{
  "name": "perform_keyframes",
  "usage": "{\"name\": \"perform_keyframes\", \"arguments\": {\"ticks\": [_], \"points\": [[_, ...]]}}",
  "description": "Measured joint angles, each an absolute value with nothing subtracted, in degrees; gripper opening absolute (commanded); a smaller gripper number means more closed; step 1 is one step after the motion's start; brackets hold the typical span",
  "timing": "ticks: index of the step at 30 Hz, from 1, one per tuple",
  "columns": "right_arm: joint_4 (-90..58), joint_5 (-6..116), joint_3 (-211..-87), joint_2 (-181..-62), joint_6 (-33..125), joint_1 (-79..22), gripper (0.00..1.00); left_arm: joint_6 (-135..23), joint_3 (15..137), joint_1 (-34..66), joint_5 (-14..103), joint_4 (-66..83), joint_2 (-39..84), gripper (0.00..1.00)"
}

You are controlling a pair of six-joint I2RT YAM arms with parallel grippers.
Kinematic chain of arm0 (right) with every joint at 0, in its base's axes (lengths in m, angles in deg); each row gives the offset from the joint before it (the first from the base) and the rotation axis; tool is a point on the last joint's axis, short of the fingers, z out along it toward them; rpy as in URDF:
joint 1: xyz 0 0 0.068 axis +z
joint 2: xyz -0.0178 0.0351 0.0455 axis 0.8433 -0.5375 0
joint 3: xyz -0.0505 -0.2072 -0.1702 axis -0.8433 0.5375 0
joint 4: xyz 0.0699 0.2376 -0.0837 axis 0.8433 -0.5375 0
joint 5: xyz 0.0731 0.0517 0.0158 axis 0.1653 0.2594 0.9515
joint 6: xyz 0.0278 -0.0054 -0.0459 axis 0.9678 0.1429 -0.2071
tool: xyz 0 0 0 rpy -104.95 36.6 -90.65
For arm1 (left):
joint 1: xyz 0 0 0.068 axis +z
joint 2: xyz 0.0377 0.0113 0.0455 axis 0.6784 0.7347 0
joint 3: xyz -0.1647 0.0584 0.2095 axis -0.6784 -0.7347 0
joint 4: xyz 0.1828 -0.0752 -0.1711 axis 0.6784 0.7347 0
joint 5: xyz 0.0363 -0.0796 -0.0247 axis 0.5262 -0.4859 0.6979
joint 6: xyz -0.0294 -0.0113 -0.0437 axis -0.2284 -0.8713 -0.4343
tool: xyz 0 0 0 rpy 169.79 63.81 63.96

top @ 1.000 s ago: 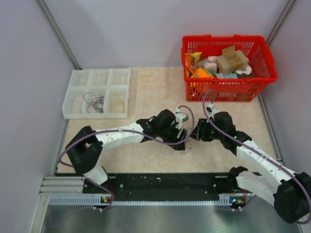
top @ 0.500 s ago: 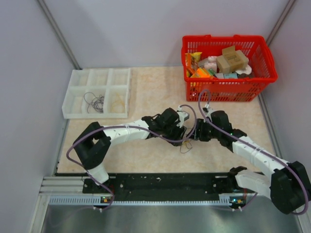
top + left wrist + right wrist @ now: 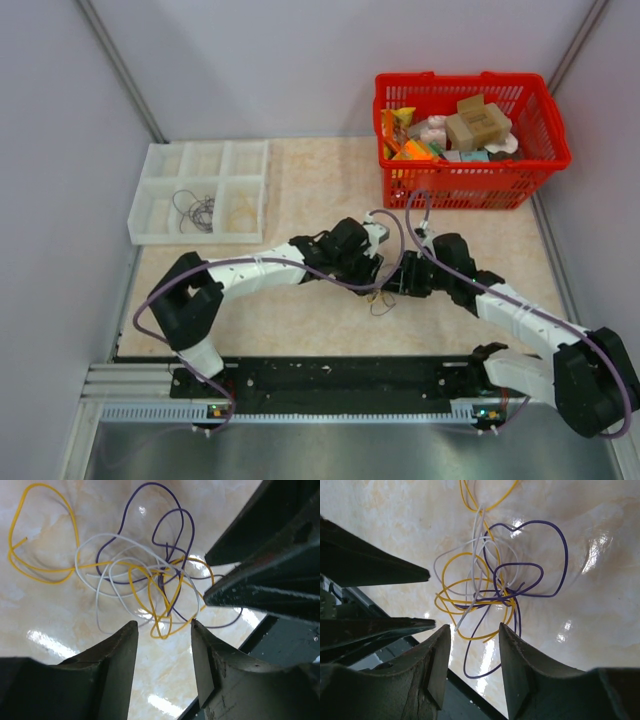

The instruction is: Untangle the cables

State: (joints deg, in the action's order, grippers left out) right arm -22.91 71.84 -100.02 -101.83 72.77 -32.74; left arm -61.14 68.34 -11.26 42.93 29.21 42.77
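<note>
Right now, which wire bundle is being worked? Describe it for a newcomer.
On the marbled table, look where the left claw and right claw meet. The tangle lies at their tips: yellow, white and purple loops knotted together, unlike the separated strands in the white tray at left.

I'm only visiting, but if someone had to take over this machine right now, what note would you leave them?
Left gripper: open, poised over the tangle, holding nothing.
Right gripper: open, opposite it at the same tangle.
Cables: yellow, white and purple strands knotted together on the table; some thin wires lie in the white tray.
Done: nothing freed from this knot.
To do: separate every strand.
</note>
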Motion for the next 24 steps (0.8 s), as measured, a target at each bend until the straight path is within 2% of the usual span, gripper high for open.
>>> {"name": "perform_keyframes", "arguments": {"ticks": [3,5,6,7,9,11,22,24], "points": [[-22.30,72.14,-99.89,-101.83,73.14,-32.78,0.42,-61.01,70.28,-11.06,42.60,29.02,45.87,0.53],[-21.71,72.45,-99.89,-101.83,73.18,-32.80,0.41,-60.95,70.83,-11.00,42.05,28.52,47.80,0.50],[-21.53,72.60,-99.89,-101.83,73.23,-32.80,0.41,-60.90,70.85,-10.95,41.81,28.34,48.41,0.43],[-21.36,72.73,-99.89,-101.85,73.29,-32.80,0.40,-60.92,70.85,-10.93,41.75,28.32,48.71,0.31],[-20.62,73.08,-99.89,-102.24,73.36,-32.80,0.39,-61.06,71.44,-10.89,41.51,28.56,50.11,0.14],[-20.33,73.34,-99.87,-102.70,73.60,-32.80,0.39,-60.77,71.81,-10.91,41.57,28.78,50.53,0.01],[-17.01,75.38,-98.80,-103.36,75.63,-32.82,0.43,-60.53,71.81,-10.89,41.53,31.12,42.44,0.00],[-15.83,75.97,-98.80,-103.49,76.22,-32.82,0.37,-60.55,71.81,-10.91,40.83,31.12,40.58,0.00]]}}
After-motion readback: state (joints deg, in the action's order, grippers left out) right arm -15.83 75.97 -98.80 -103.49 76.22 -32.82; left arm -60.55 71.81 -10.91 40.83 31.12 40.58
